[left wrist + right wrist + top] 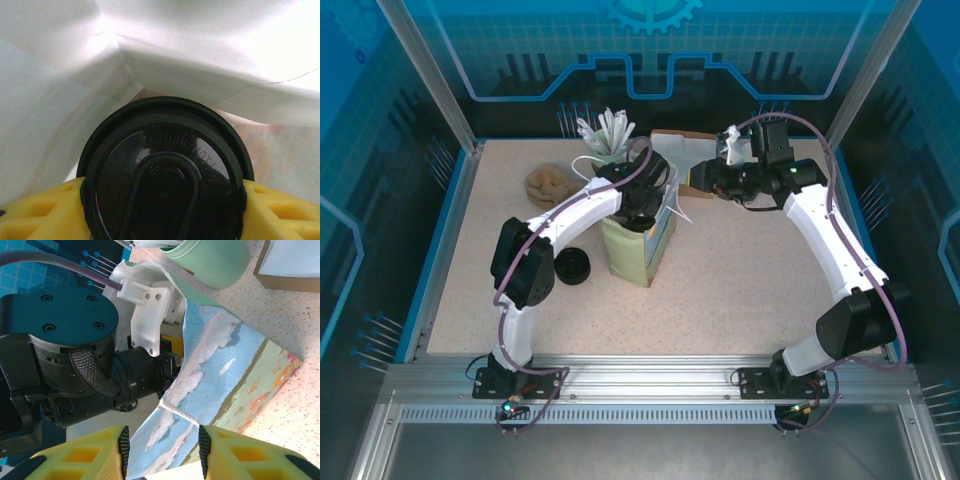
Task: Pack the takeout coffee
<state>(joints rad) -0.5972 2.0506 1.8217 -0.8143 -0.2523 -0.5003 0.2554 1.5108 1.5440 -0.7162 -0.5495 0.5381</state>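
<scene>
Left wrist: round black lid of takeout coffee (165,165), tight in left gripper (163,202); right gripper (162,452): state unclear.

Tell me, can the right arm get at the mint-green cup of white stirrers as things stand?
Probably not yet. The right end effector is at the rim of the painted paper bag, so it would have to move away first. The mint-green cup stands just beyond the bag, though.
</scene>
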